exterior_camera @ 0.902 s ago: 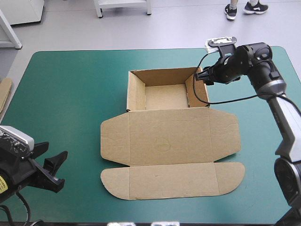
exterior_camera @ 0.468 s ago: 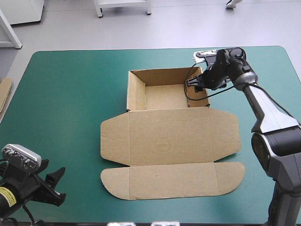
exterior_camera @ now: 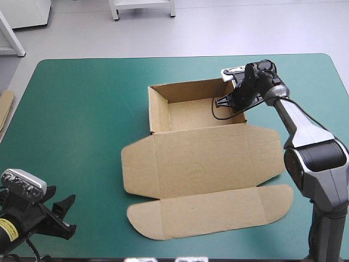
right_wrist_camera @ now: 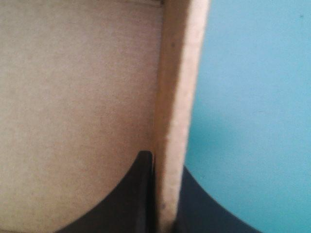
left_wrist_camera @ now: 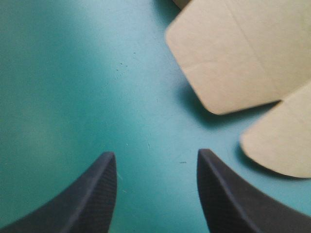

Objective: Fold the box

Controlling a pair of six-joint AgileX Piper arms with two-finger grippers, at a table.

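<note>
Pinching box (exterior_camera: 202,158) wall, right fingers (right_wrist_camera: 132,204) half-hidden

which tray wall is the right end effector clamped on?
The right wall, toward the right edge of the table: the right end effector is shut on its top edge. The left wall and far wall stand free.

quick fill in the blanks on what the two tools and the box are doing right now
1. The right tool is shut on the ___ wall of the box.
2. The left tool holds nothing; its fingers stand ___ above the teal-green cover.
3. The lid lies ___ on the table, in front of the tray.

Missing words: right; open; flat
</note>
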